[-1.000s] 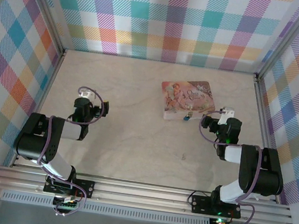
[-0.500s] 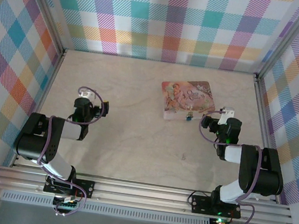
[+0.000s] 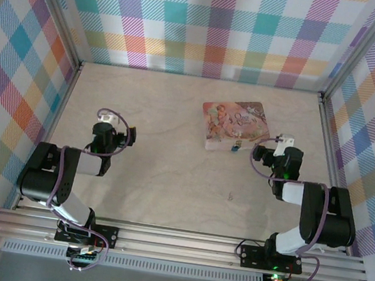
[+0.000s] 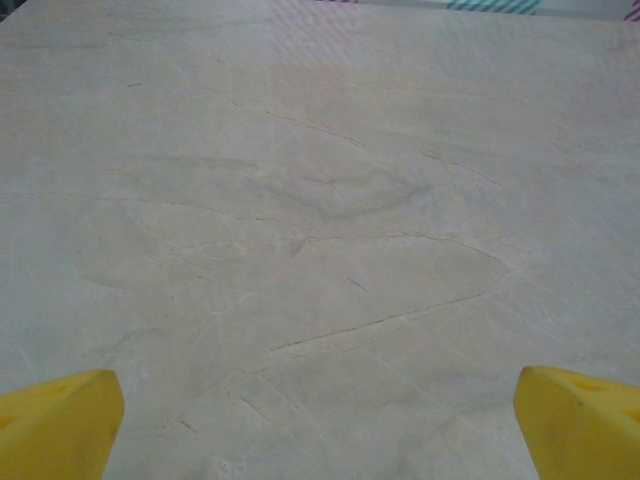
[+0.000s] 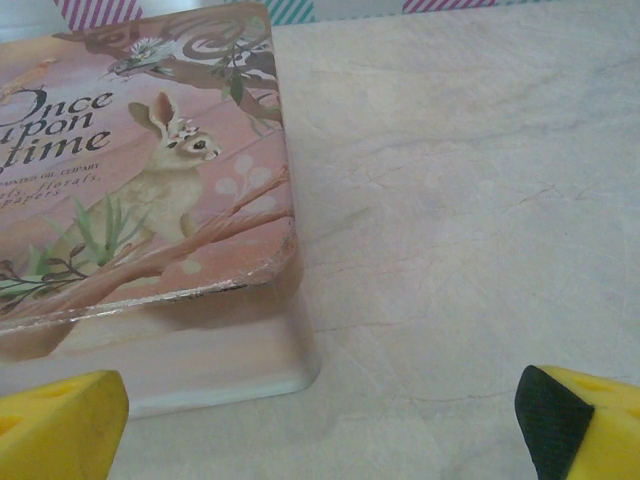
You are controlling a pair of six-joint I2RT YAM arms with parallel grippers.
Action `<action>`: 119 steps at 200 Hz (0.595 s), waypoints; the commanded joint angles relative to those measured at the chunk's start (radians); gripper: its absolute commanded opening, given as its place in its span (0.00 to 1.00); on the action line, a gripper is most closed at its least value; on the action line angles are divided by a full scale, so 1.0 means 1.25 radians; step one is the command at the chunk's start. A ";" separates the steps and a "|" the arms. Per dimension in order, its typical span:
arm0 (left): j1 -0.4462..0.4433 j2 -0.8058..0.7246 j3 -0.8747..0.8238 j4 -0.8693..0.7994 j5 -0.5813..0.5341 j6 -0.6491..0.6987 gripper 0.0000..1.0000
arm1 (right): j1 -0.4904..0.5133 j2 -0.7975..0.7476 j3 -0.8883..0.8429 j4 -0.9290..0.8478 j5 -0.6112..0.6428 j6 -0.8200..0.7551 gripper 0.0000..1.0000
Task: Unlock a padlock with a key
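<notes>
At the near edge of the pink box (image 3: 236, 123), close against its front wall, the padlock (image 3: 237, 146) is seen from above as a tiny blue-and-silver speck. Whether it hangs from a clasp or merely lies touching the box cannot be told at this scale, and a key, if one is with it, is too small to be told apart from it.

The right gripper (image 3: 284, 139) is held low over the table (image 3: 167, 180), just beside the box's near right corner. In the right wrist view its yellow fingertips (image 5: 60, 420) are spread wide to the bottom corners with nothing between them, and the box's illustrated lid and pale side wall are faced at close range. This posture is judged to be a ready one, chosen so that the lock side of the box can be reached with a short move.

The left gripper (image 3: 108, 120) is parked well apart from the box on the left half of the table. Its fingertips (image 4: 55, 425) are likewise parted and empty over bare surface, probably kept clear until a second hold is needed.

The task is judged to be barely begun. A precise pinch will be called for, since so small a lock could easily be nudged aside or slip from the pads
</notes>
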 commanded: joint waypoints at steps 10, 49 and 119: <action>-0.005 -0.121 0.017 -0.098 -0.046 -0.015 1.00 | 0.005 -0.119 0.038 -0.137 0.024 0.016 1.00; -0.016 -0.243 0.118 -0.363 -0.008 -0.155 1.00 | 0.005 -0.237 0.160 -0.456 0.007 0.114 1.00; -0.039 -0.282 0.185 -0.501 0.199 -0.418 1.00 | 0.007 -0.346 0.288 -0.824 -0.104 0.336 1.00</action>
